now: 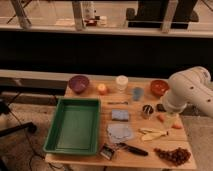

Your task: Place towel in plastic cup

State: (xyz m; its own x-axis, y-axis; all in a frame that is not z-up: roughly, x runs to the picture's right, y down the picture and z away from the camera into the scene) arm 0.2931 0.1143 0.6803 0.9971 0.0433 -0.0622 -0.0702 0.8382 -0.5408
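Observation:
The towel (pixel 120 132), a pale grey-blue rumpled cloth, lies flat on the wooden table near its front middle. A smaller, thicker blue pad (pixel 120 115) lies just behind it. A pale plastic cup (pixel 121 82) stands upright at the back of the table, with a small blue cup (pixel 137 93) to its right. My white arm comes in from the right. My gripper (pixel 170 118) hangs high over the table's right side, well to the right of the towel and apart from it. Nothing shows in it.
A green tray (pixel 75 125) fills the table's left half. A purple bowl (pixel 79 83), an orange cup (pixel 102 89) and an orange bowl (pixel 159 87) stand at the back. A metal cup (pixel 146 110), a banana (pixel 152 134), grapes (pixel 172 155) and a black-handled tool (pixel 127 149) lie nearby.

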